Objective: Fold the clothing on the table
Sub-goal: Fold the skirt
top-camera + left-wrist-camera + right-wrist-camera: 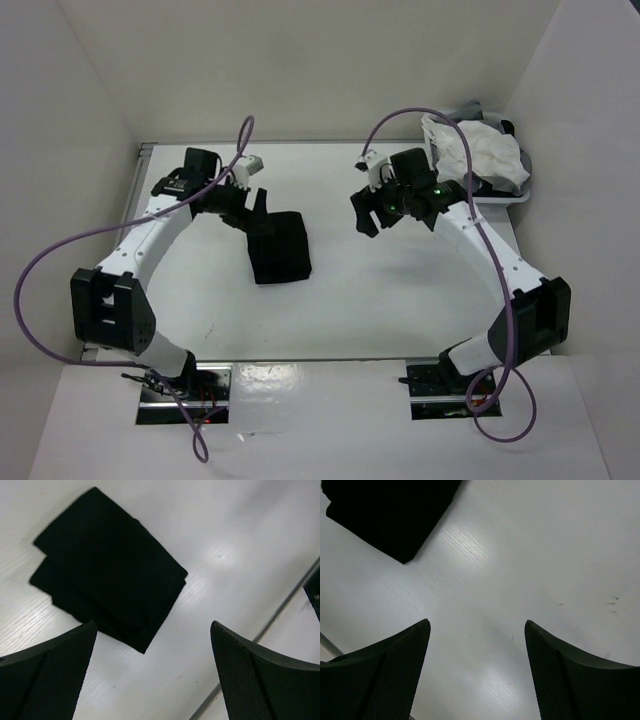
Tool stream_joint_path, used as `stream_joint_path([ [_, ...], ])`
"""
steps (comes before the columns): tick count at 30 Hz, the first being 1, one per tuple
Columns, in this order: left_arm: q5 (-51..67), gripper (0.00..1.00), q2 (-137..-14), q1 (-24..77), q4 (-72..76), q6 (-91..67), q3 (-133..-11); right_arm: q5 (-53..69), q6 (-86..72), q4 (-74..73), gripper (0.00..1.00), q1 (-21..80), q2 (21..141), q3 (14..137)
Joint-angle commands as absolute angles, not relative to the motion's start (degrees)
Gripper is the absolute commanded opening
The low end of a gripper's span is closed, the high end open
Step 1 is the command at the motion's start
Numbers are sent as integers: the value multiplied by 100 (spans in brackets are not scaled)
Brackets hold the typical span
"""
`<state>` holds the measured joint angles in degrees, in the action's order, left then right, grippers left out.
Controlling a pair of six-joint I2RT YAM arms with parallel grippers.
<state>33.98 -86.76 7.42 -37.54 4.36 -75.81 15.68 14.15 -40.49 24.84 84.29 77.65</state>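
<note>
Left gripper: fingers spread wide, mesh pads facing each other, nothing held between them. Right gripper: likewise parted, with only bare tabletop showing in the gap.

Clothing: a plain black garment lying on the white table, left of centre, folded into a compact, roughly rectangular packet. In the left wrist view the edges are stepped, one layer set back slightly from the one beneath it, so the packet appears to be at least two layers thick; the black fabric hides any finer creases. The surface is flat, without print.

Left arm: base at the near left, elbow swung out towards the left wall, forearm reaching in over the far left of the table, with the gripper at the far-left corner of the clothing. From above its dark fingers merge with the cloth, and contact cannot be judged there.

Right arm: base at the near right, elbow out to the right, forearm angled towards the far centre. Its gripper hangs over bare table, well apart from the clothing, whose corner shows at the upper left of the right wrist view.
</note>
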Motion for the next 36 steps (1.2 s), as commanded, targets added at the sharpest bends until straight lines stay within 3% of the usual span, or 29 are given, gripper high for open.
stream_joint_path([
  [1, 3892, 100, -8972, 957, -3744, 799, -7532, 1766, 1345, -3578, 81, 2277, 7902, 7445],
  [12, 5369, 100, -10493, 1283, -4849, 1924, -7849, 1731, 1292, -3349, 83, 1854, 7875, 7198],
  [17, 5458, 100, -10748, 1477, -5309, 2417, -7963, 1679, 1292, -3296, 83, 1854, 7928, 7198],
  [28, 3412, 100, -10134, 1477, -4676, 1161, -7410, 1863, 1292, -3296, 83, 1854, 7813, 7146],
  [36, 2884, 100, -10011, 1029, -4491, 712, -7339, 1916, 1292, -3296, 83, 1854, 7646, 7041],
])
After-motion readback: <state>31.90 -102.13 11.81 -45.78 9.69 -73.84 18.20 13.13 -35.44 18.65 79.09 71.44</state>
